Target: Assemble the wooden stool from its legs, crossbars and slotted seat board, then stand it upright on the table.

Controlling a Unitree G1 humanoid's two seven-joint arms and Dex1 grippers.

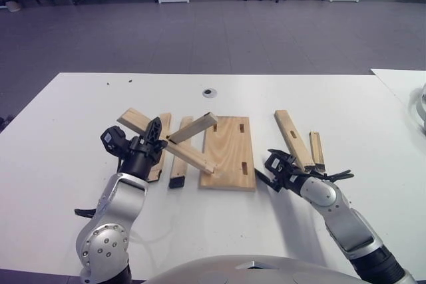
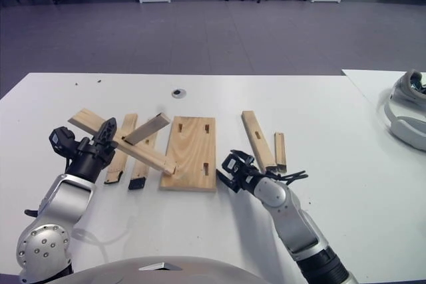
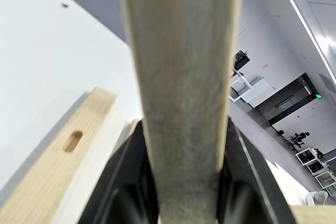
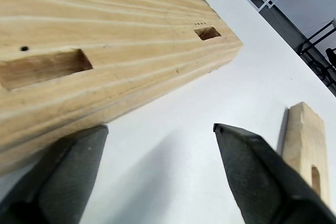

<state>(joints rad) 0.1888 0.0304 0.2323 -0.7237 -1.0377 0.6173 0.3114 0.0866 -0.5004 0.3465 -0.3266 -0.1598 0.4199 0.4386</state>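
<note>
While the left arm bends up from the table's (image 1: pixel 66 131) near edge, the left gripper (image 1: pixel 154 138) clamps a leg-and-crossbar piece (image 1: pixel 190 155) and holds it tilted, its low end at the seat board (image 1: pixel 229 144). The right forearm lies low, with the right gripper (image 4: pixel 157 128) spread wide and empty beside the board's edge.
</note>
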